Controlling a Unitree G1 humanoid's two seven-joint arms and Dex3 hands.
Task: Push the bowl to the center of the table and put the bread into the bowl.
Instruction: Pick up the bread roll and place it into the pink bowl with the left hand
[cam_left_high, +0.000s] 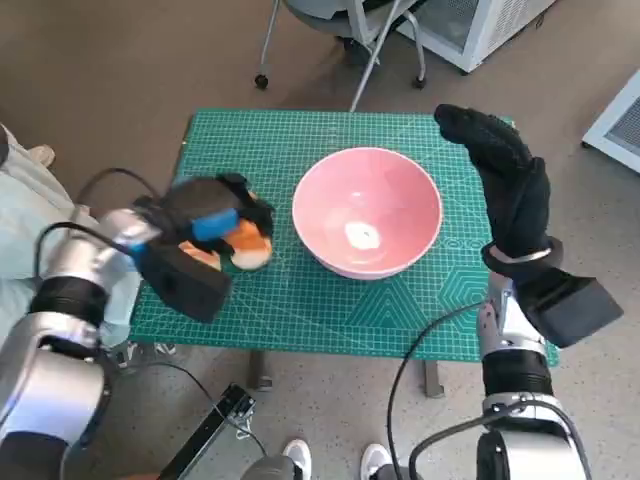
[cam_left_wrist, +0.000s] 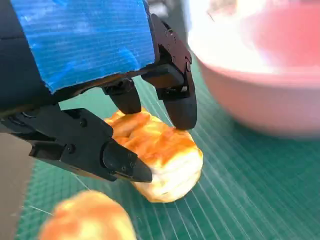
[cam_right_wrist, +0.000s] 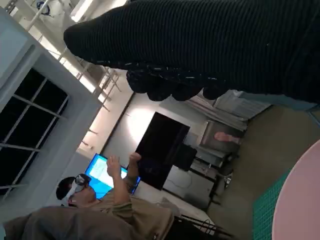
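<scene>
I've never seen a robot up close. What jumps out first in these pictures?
A big pink bowl sits mid-mat on the green table, empty. Beside it the left robot hand, blue-taped, has its black fingers on a golden bread. The gloved right robot hand is raised flat by the bowl's other side.

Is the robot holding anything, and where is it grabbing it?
The left hand pinches the bread by its browned top and side; the right hand holds nothing.

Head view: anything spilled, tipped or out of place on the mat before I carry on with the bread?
Nothing stands out. The pink bowl sits upright near the middle of the green mat, with only a light glare inside. Two bread pieces lie beside it; the left hand has its fingers around one bread roll. The right hand hangs open beside the bowl.
</scene>
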